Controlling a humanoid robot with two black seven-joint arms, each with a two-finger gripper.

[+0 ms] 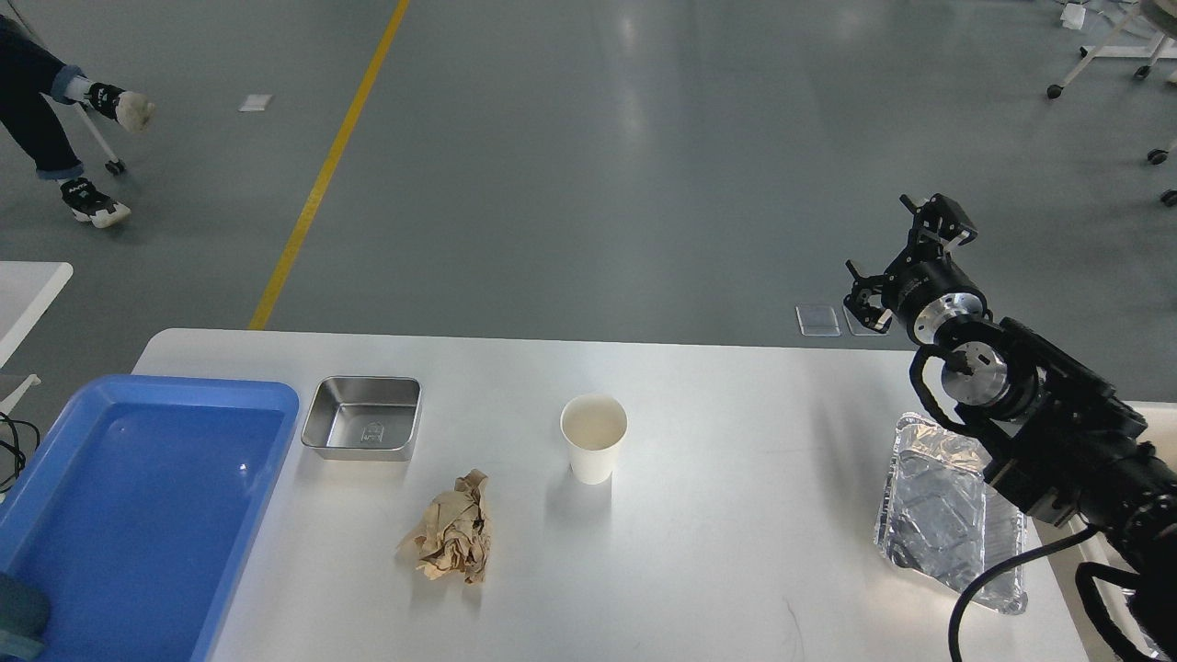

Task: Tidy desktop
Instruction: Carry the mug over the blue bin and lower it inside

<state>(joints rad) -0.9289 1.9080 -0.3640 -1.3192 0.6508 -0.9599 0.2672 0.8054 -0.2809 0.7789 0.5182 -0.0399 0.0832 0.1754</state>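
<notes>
The desktop (736, 478) is a wide white tabletop filling the lower half of the head view. On it stand a small steel tray (363, 419), a white paper cup (593, 438), a crumpled ball of brown paper (451, 539) and a foil tray (947, 515). My right gripper (899, 257) hovers above the table's far right edge, over the floor. It is open with nothing between its fingers. My left arm and its gripper are out of view.
A large blue plastic tray (55, 432) sits at the desk's left end, with a dark object (18, 618) at its near corner. A small white table corner (28, 285) shows further left. A person's legs (55, 101) are on the floor at far left.
</notes>
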